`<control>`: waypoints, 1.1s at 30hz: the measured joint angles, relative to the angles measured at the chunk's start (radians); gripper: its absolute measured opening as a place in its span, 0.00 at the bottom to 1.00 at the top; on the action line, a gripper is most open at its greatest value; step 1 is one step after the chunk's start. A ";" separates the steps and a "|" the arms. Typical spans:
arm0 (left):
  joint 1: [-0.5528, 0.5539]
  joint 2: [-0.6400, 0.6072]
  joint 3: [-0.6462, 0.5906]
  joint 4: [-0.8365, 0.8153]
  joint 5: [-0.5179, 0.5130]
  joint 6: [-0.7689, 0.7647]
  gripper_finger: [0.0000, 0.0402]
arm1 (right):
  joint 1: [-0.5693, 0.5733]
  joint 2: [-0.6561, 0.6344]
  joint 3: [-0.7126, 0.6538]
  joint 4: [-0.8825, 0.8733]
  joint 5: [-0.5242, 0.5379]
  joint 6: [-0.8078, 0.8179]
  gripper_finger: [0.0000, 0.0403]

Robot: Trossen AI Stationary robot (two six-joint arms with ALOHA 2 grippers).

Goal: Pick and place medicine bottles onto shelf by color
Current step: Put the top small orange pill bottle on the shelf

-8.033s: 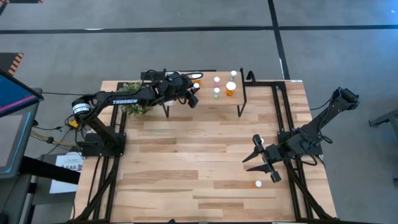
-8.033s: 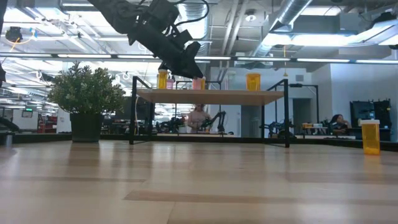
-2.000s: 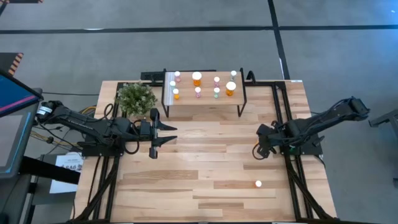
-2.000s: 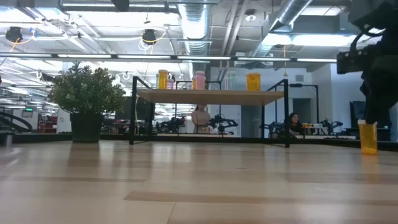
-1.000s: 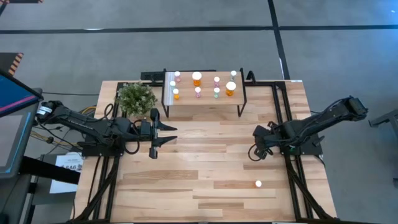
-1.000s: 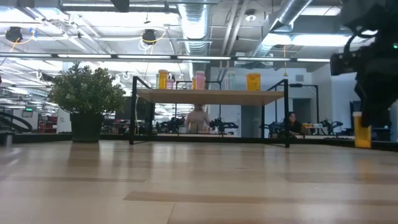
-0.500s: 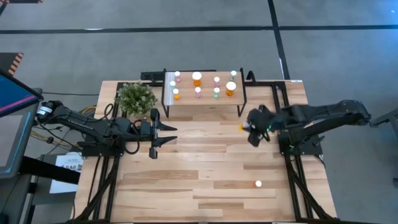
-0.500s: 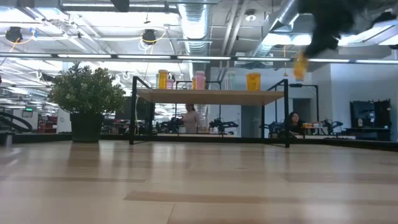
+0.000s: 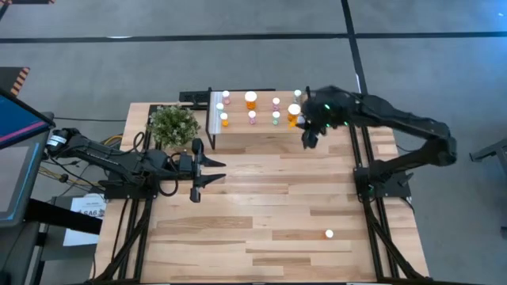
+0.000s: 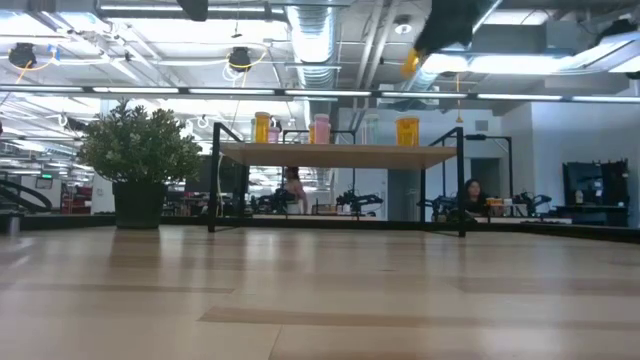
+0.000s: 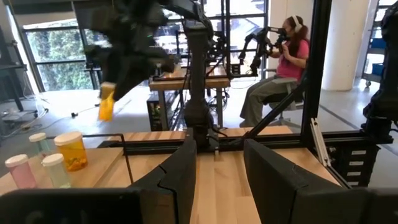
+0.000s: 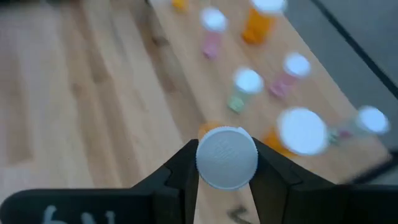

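The right gripper (image 9: 306, 136) hangs in the air at the right end of the shelf (image 9: 261, 127), its fingers (image 12: 184, 171) clamped on an orange bottle (image 12: 226, 157) by the white cap. Other bottles (image 9: 251, 101) stand on the shelf board. One bottle (image 9: 329, 233) stays on the desk (image 9: 261, 214), near right. The left gripper (image 9: 207, 169) waits by the plant (image 9: 173, 125), fingers apart and empty.
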 joint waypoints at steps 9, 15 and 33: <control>0.000 0.000 0.000 -0.017 0.019 -0.006 0.31 | -0.148 0.144 0.081 -0.180 -0.111 -0.105 0.34; 0.000 0.000 0.000 -0.021 0.019 -0.006 0.31 | -0.204 0.174 0.075 -0.211 -0.130 -0.144 0.33; 0.000 0.000 0.000 -0.037 0.021 -0.015 0.31 | -0.279 0.249 0.040 -0.178 -0.154 -0.193 0.34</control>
